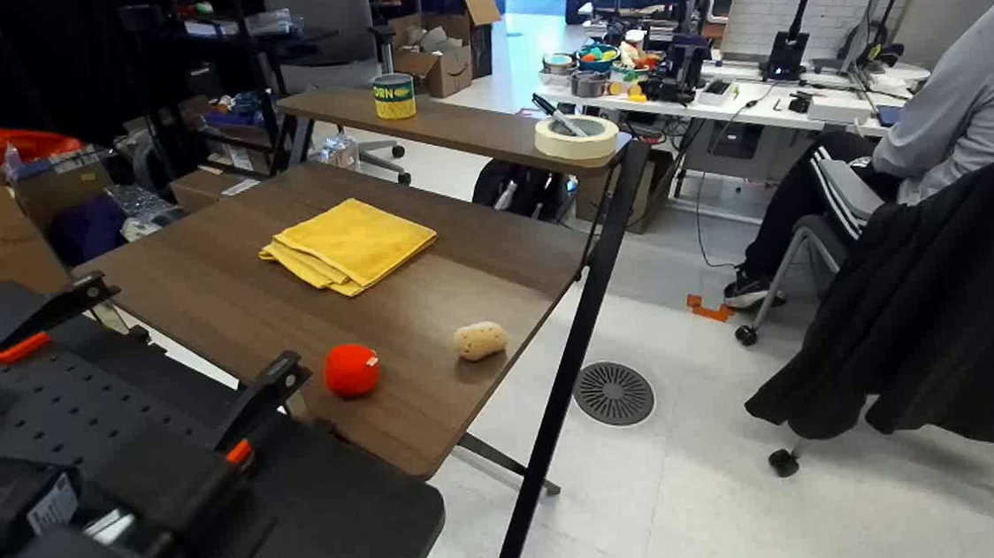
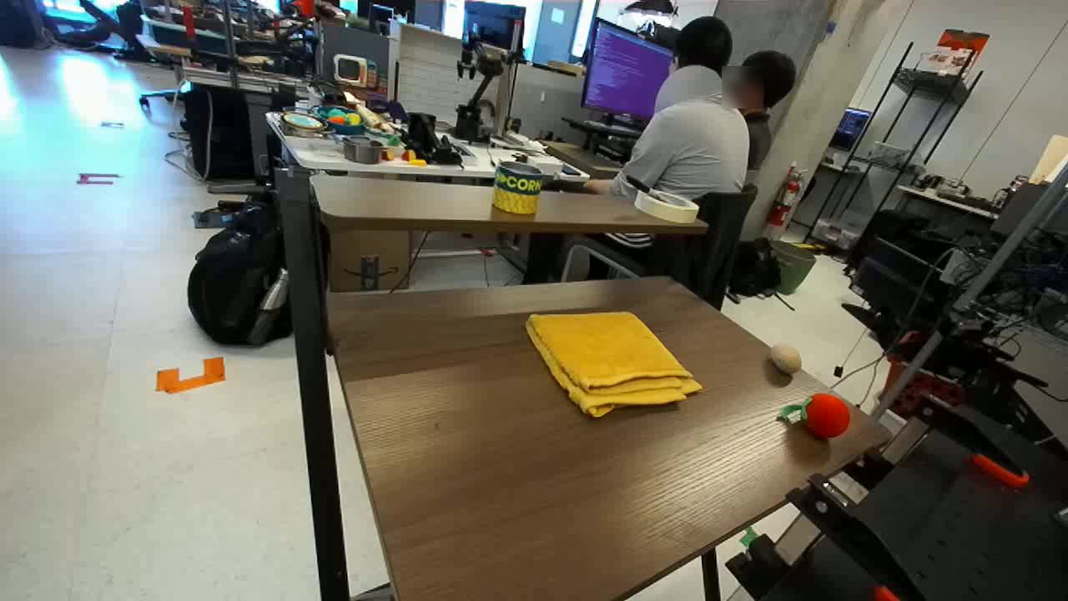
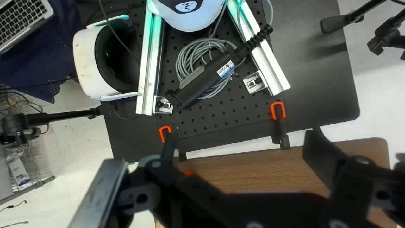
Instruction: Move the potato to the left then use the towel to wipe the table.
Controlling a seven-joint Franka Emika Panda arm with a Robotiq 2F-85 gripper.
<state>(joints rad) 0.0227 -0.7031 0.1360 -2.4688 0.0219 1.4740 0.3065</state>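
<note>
Above the brown table (image 3: 275, 171), the gripper (image 3: 243, 142) points downward, fingers (image 3: 319, 155) spread wide, holding nothing

Pale floor (image 2: 75, 292), round grate (image 1: 614, 392) sitting in it, is catching bluish glare (image 2: 96, 79). Concrete column (image 2: 822, 125) is rising near wire shelving (image 2: 928, 82). White desk (image 1: 755, 118) is standing cluttered.

A robotics lab is indicated: in both exterior views a black robot arm (image 2: 473, 117) is stood on a cluttered white desk (image 2: 321, 156), and in the wrist view a headset (image 3: 84, 63) and coiled cable (image 3: 182, 63) are seen.
</note>
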